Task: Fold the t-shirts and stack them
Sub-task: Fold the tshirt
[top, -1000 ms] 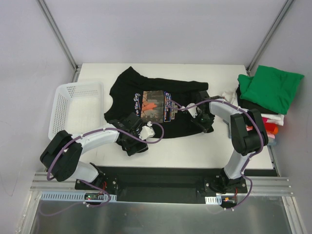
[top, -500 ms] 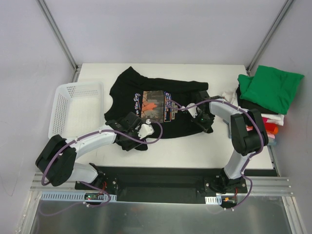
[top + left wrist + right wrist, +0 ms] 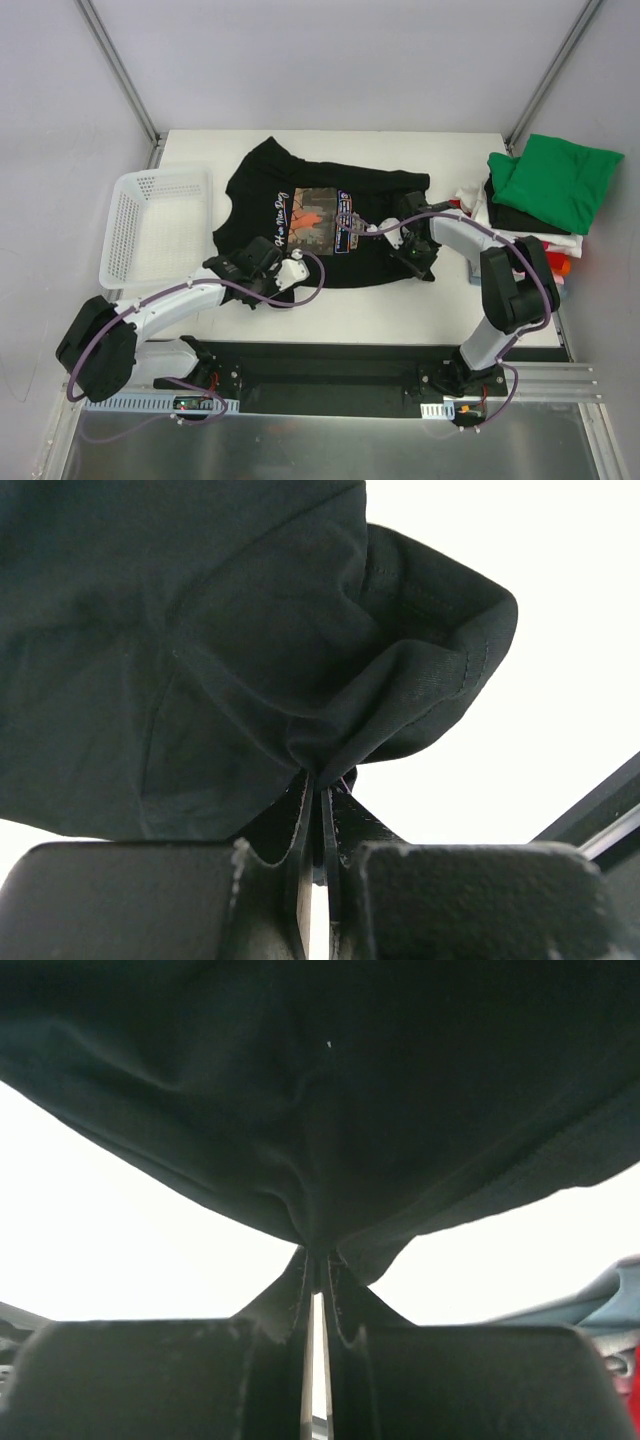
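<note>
Since both grippers are clamped onto cloth along the near edge, I'd say we're at the grab-and-pull part of a fold on the black t-shirt [image 3: 375,195].

Up close, the left gripper [image 3: 318,783] has its jaws basically together, just a sliver between them. A bunched wad of black fabric is pinched at the tips. A stitched edge curls off toward the upper right of that wrist view. Could be a sleeve, can't tell for sure.

Same deal with the right gripper [image 3: 314,1253]: jaws nearly touching, a pucker of black cloth squeezed between them, and the rest of the shirt draped across the top of its frame.

Moving outward to the overhead view, the left one has the shirt's lower left corner and the right one has its lower right corner. The shirt lies spread in the middle of the table [image 3: 400,310] with the print [image 3: 318,220] facing up. The white mesh basket [image 3: 160,178] sits just to its left. The folded pile topped by a green shirt [image 3: 555,180] is over at the right edge of the frame.

My guess for the next move: pull both ends together and drag that near edge toward the robot to straighten the shirt. Floppy cloth, so an uneven pull would probably twist the shirt.
</note>
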Controlling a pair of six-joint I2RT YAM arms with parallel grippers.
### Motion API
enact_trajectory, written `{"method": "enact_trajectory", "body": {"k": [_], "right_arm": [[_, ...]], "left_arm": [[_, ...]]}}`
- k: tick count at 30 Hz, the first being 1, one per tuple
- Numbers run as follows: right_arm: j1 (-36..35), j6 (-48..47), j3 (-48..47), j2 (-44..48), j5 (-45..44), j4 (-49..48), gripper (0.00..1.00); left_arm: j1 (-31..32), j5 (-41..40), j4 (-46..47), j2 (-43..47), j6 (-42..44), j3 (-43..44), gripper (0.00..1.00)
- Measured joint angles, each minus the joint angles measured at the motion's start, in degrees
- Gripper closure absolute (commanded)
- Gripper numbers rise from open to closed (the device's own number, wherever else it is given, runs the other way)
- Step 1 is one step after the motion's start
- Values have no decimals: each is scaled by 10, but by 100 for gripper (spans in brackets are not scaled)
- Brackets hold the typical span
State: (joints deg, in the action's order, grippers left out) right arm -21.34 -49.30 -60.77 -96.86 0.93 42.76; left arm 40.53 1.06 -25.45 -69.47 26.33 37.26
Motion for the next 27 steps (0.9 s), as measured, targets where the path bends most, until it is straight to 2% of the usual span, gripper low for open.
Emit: {"method": "enact_trajectory", "body": {"k": [7, 21, 27], "right_arm": [[-6, 7, 16, 26, 0, 14, 99], [-41, 14, 33, 85, 1, 60, 99], [-50, 20, 61, 115, 1, 79, 99]], "left_arm": [[0, 1, -5, 42, 2, -24, 100], [0, 33, -30, 193, 25, -63, 100], [0, 34, -56, 221, 40, -81, 100]]}}
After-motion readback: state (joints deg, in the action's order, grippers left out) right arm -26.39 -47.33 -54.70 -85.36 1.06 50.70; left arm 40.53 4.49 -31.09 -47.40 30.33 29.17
